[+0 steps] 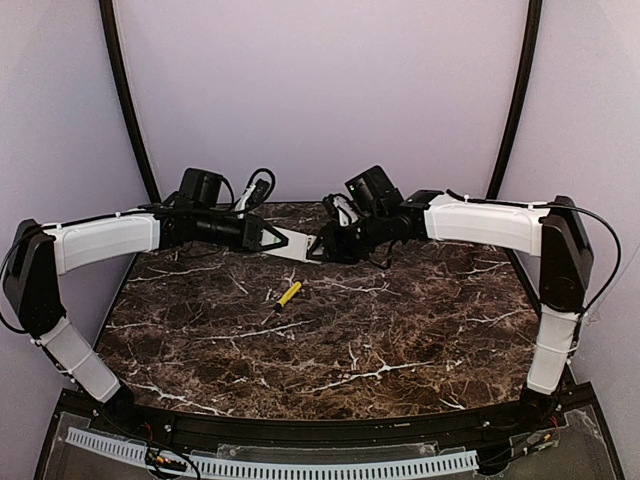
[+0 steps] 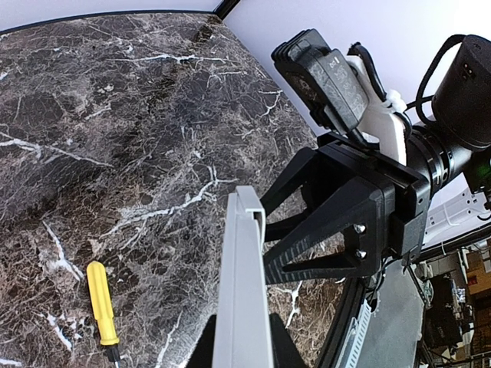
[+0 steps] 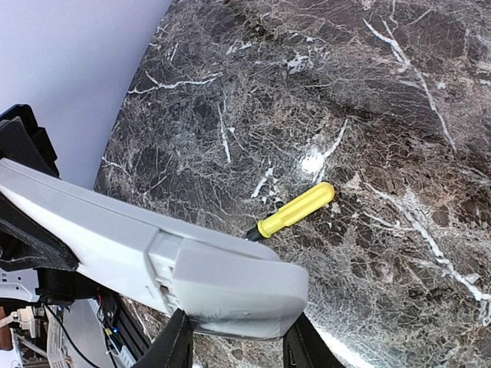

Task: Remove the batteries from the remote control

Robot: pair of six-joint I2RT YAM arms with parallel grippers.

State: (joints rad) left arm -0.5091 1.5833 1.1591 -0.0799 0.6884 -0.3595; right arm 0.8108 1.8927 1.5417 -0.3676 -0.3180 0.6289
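The white remote control [image 1: 293,246] hangs in the air above the back middle of the table, held between both arms. My left gripper [image 1: 270,238] is shut on its left end; in the left wrist view the remote [image 2: 242,291] runs edge-on up from between the fingers. My right gripper [image 1: 325,248] holds the other end, and in the right wrist view both fingers press against the rounded end of the remote [image 3: 153,253], whose back shows a partly slid-off cover. The batteries are hidden.
A yellow-handled screwdriver [image 1: 288,294] lies on the dark marble table [image 1: 400,330] just in front of the remote, also seen below it as the screwdriver [image 3: 295,211]. Pale walls stand close behind and at both sides.
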